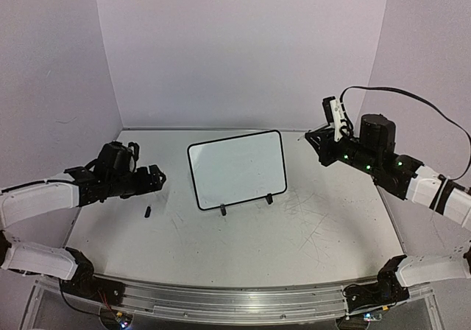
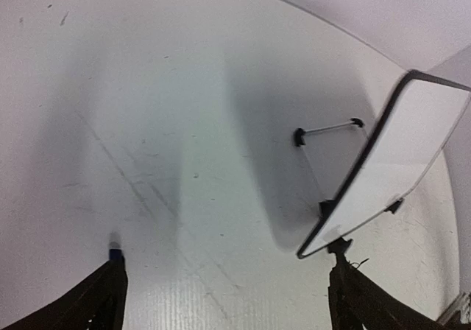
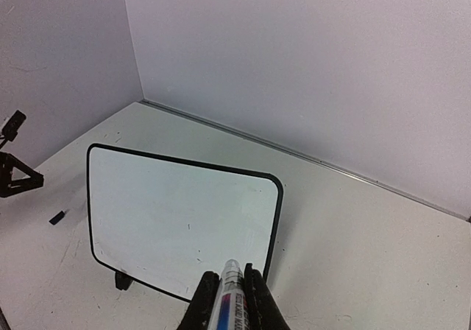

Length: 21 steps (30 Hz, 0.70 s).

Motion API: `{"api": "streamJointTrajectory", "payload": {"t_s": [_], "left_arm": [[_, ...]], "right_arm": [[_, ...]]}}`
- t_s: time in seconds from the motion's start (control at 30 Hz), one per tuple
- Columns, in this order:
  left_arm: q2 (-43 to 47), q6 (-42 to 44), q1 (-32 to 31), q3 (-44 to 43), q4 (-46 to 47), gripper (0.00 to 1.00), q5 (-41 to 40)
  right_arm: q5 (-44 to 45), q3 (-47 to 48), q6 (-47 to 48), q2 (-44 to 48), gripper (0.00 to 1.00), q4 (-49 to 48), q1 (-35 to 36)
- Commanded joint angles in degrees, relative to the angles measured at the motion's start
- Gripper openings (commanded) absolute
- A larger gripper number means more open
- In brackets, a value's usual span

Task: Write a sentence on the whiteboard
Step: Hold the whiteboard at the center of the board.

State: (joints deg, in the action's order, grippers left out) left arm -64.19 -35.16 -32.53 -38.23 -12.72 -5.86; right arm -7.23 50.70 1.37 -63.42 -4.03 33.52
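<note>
The whiteboard (image 1: 235, 168) stands tilted on its two black feet at the table's middle. Its face is blank and no blue sentence shows on it. My right gripper (image 1: 331, 121) is raised at the back right, apart from the board, and is shut on a white marker (image 1: 338, 115). In the right wrist view the marker (image 3: 232, 300) sits between the fingers (image 3: 202, 304) and points at the board (image 3: 176, 205). My left gripper (image 1: 156, 177) is open and empty, left of the board. In the left wrist view the board (image 2: 405, 153) is seen edge-on at the right.
A small dark cap (image 1: 147, 212) lies on the table in front of the left gripper; it also shows in the right wrist view (image 3: 57, 217). The board's rear prop (image 2: 327, 130) rests on the table behind it. Purple walls close the back and both sides.
</note>
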Motion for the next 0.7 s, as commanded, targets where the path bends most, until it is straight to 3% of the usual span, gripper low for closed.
{"api": "streamJointTrajectory", "payload": {"t_s": [0.0,0.07,0.2,0.43,0.67], "left_arm": [[7.7,-0.9,0.1,9.1,21.2,0.99,14.7],[7.9,-2.4,0.1,13.9,30.8,0.99,18.6],[3.3,-2.0,0.1,15.7,38.5,0.98,22.8],[-3.7,-1.8,-0.8,14.6,39.5,0.95,23.6],[-7.3,4.3,0.3,12.3,40.0,0.96,26.0]], "right_arm": [[-1.0,1.4,0.5,0.0,0.00,-2.2,0.1],[-1.6,1.5,0.4,0.3,0.00,-2.1,0.0],[-2.8,1.8,0.1,0.6,0.00,-1.6,0.1],[-4.7,2.2,0.6,0.0,0.00,-0.4,0.1],[-6.0,1.7,0.9,0.2,0.00,-2.4,0.1]]}}
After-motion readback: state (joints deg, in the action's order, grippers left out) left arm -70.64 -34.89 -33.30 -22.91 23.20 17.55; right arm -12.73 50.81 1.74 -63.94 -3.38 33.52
